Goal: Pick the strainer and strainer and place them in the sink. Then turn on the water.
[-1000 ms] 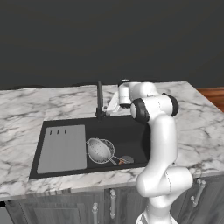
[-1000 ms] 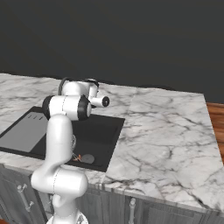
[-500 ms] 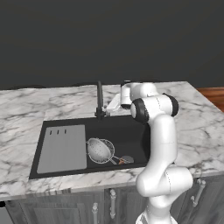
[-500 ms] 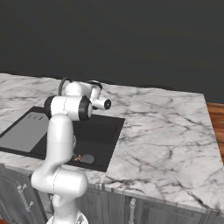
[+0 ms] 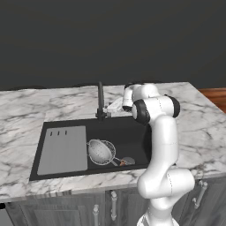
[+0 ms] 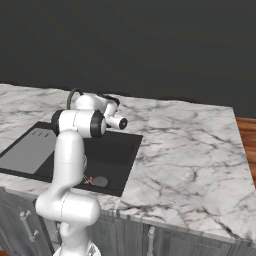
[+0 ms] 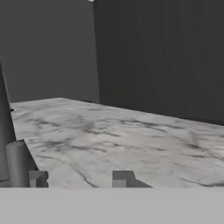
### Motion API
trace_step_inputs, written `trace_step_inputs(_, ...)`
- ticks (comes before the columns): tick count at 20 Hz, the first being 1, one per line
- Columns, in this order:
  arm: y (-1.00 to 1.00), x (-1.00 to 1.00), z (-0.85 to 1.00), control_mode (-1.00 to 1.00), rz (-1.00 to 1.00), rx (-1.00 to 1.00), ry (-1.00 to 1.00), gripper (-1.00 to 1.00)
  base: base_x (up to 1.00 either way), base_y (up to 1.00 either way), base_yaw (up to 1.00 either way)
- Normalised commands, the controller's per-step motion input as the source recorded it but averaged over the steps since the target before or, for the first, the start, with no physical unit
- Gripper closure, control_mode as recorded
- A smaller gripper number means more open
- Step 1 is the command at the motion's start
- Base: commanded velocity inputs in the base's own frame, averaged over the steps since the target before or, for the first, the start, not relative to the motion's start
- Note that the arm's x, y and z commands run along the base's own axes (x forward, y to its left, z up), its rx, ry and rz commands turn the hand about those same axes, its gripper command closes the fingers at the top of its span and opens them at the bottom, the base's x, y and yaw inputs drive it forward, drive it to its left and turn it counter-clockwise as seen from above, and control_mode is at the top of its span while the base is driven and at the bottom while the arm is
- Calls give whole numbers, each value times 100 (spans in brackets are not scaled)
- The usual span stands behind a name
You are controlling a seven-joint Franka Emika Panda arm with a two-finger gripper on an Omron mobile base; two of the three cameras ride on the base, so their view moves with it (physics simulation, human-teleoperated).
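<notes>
Marble counter (image 5: pixel 26 106) surrounded the black sink (image 5: pixel 132 132), with dark wall behind. One strainer (image 5: pixel 100 151) lay in the basin beside the drainboard (image 5: pixel 63 150), its handle pointing toward the drain; a second strainer could not be made out. One tap (image 5: pixel 100 99) stood at the rear rim, with no water running. The gripper (image 7: pixel 81 178) sat just beside the tap base, fingers apart and empty, with a tap post (image 7: pixel 18 164) at its left fingertip. The probable next step was operating the tap, immediately alongside the hand.
</notes>
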Motion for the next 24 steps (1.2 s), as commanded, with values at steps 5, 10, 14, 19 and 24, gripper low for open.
trace_step_inputs(5,-22,-5,0,-100,-5,0,10,100,0,0,0)
trace_step_inputs(10,-4,0,-5,-100,-4,-6,17,100,0,0,0)
trace_step_inputs(14,-3,1,-9,-100,0,-3,9,100,0,0,0)
trace_step_inputs(19,-23,0,-5,-100,0,0,3,100,0,0,0)
trace_step_inputs(24,-42,0,-7,-100,-6,0,3,100,0,0,0)
